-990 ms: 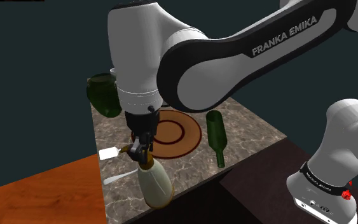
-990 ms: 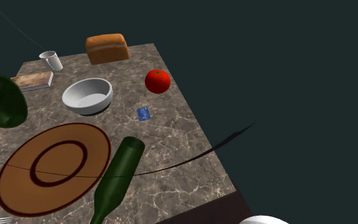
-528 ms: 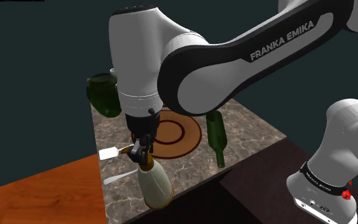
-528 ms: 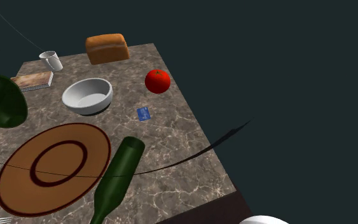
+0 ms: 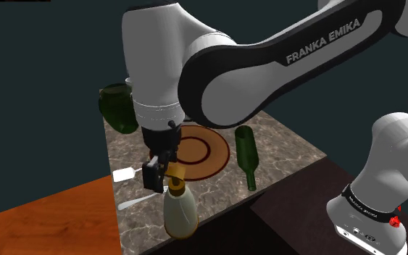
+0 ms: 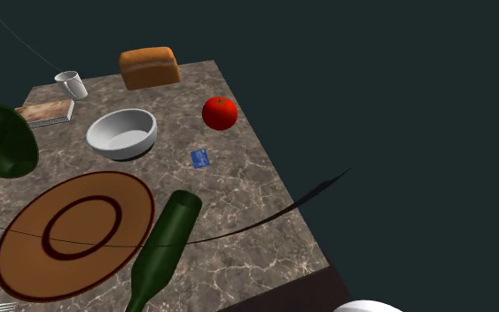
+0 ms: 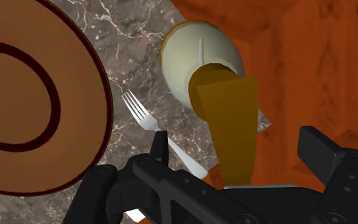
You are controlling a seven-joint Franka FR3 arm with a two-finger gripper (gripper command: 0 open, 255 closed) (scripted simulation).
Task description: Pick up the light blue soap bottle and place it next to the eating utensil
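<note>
Arm (image 5: 267, 65) barely shifted from a second ago. Hand (image 5: 164, 172) changed: it clasped the pump (image 7: 228, 121) with the soap bottle (image 5: 181, 212) leaning; now the fingers (image 7: 327, 153) stand wide, clear of the pump on both sides. The cream, amber-topped bottle stands upright at the desk (image 6: 247, 186) edge, just beside the fork (image 7: 147, 124). Reads as released; placing looks done, only withdrawal left. Count: one plate (image 6: 26, 257), two green bottles (image 6: 163, 244), one bowl (image 6: 119, 142), one loaf (image 6: 150, 67), one red fruit (image 6: 220, 113), one cup (image 6: 72, 84), one blue card (image 6: 200, 159), one fork, one more pale utensil (image 5: 133, 203), kind unclear.
</note>
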